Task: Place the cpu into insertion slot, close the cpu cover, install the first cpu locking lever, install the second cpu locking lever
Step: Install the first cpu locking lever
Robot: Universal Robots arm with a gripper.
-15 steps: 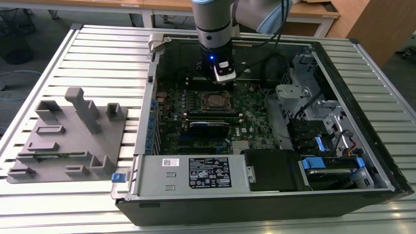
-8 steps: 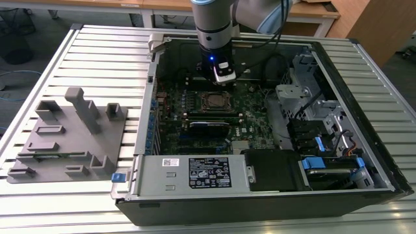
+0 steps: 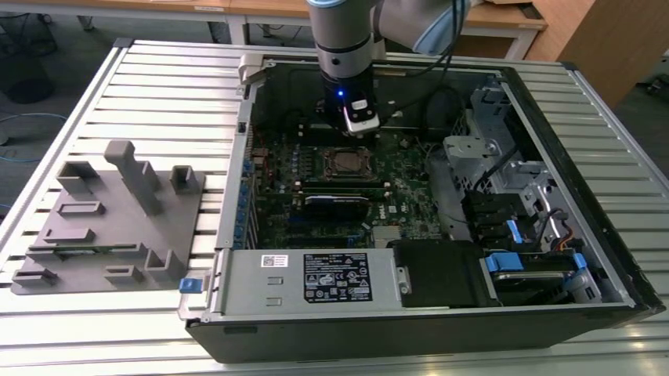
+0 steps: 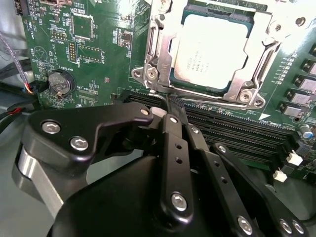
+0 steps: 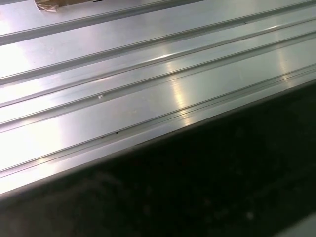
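One cpu (image 4: 210,49) under one closed cpu cover (image 4: 157,47); one claw (image 4: 175,112), pinched together, at cover edge.

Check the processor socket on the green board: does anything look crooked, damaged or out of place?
Nothing stands out. The small square silver-grey chip lies flat and straight inside the thin silvery metal frame, which sits evenly around it, and the black hand is at the frame's edge.
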